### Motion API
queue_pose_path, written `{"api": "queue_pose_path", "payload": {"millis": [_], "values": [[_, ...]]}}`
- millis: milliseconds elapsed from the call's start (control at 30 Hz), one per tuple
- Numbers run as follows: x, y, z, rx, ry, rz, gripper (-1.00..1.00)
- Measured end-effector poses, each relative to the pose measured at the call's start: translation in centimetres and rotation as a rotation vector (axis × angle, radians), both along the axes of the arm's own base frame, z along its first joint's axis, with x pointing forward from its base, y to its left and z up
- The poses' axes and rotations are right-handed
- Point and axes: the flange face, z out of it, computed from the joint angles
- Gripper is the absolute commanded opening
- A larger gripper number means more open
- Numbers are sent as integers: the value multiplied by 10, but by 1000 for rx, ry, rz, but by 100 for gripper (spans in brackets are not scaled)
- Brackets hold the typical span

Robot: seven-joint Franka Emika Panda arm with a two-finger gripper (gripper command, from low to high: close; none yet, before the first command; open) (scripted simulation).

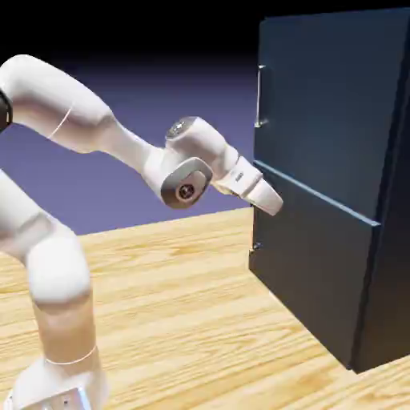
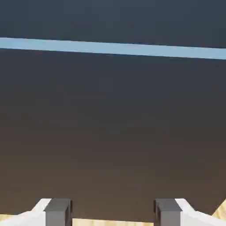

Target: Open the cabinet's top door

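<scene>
The white two-finger gripper (image 2: 113,212) is spread wide and holds nothing. Its tips sit just by the tall dark navy box cabinet (image 1: 336,200), below the seam. The big upper navy door (image 1: 328,96) is at one o'clock, with its small silver bar handle (image 1: 259,96).

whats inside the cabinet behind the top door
Cannot be seen. The top door sits shut and flush on the cabinet, covering the inside; only its navy front and silver handle show.

Light wooden table (image 1: 176,296), blue-violet backdrop (image 1: 160,96)
</scene>
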Motion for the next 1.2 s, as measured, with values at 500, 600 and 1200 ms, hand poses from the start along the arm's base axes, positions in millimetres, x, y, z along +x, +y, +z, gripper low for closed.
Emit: {"api": "queue_pose_path", "payload": {"millis": [500,600,1200], "values": [[-10,36,146,866,-393,-539,0],[-14,52,165,1056,-446,-602,0],[-8,183,179,2216,-421,-828,0]]}}
